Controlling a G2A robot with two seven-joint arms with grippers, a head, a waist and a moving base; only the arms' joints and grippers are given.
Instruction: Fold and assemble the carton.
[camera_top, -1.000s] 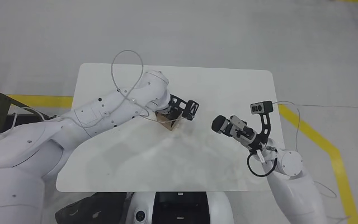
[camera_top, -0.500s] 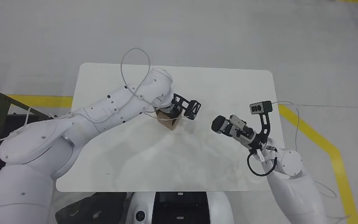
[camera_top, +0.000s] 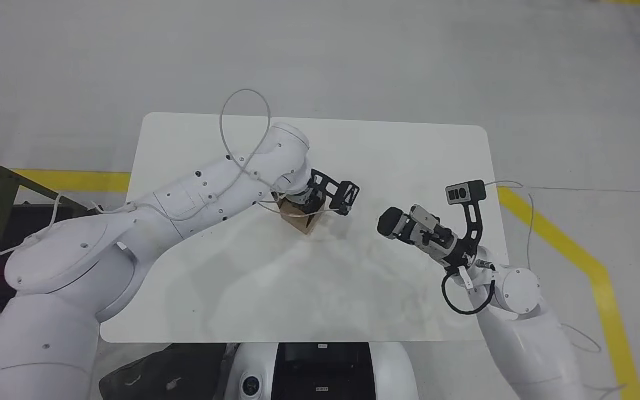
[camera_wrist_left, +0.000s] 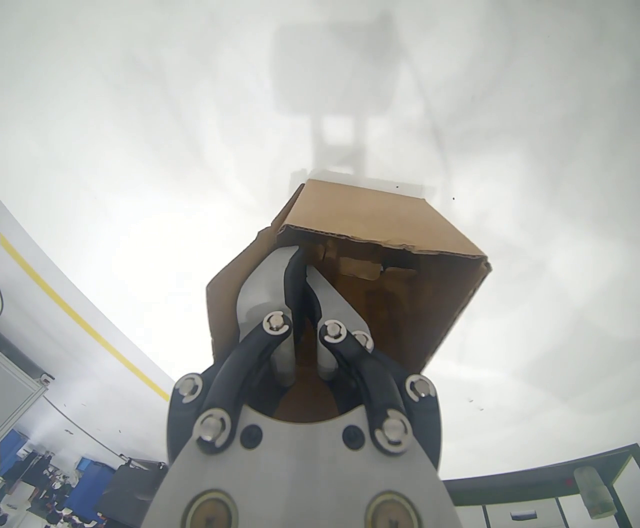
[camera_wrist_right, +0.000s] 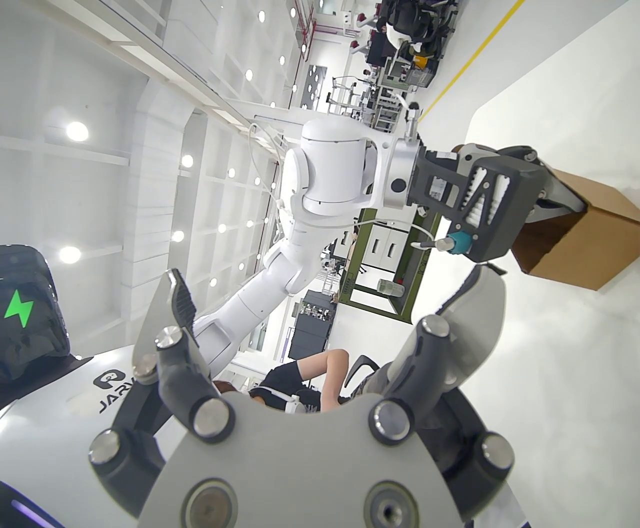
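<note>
A small brown carton (camera_top: 300, 214) lies on the white table (camera_top: 420, 160), left of the middle, with one end open. In the left wrist view the carton (camera_wrist_left: 400, 225) has a side flap (camera_wrist_left: 232, 305) folded outward, and my left gripper (camera_wrist_left: 299, 255) is shut with its tips just inside the open end. I see no cardboard between the pads. From the right wrist view the left gripper (camera_wrist_right: 552, 200) meets the carton (camera_wrist_right: 590, 225) at its opening. My right gripper (camera_top: 392, 222) hovers to the right of the carton, open and holding nothing (camera_wrist_right: 325, 295).
Bare table stretches between the carton and the right gripper and along the near edge (camera_top: 300, 300). A loose cable (camera_top: 235, 110) loops over the left arm. Yellow floor tape (camera_top: 570, 250) runs past the table's right side.
The left arm's elbow and forearm have swung a little to the right, while its gripper stays at the carton. The right arm has not moved.
</note>
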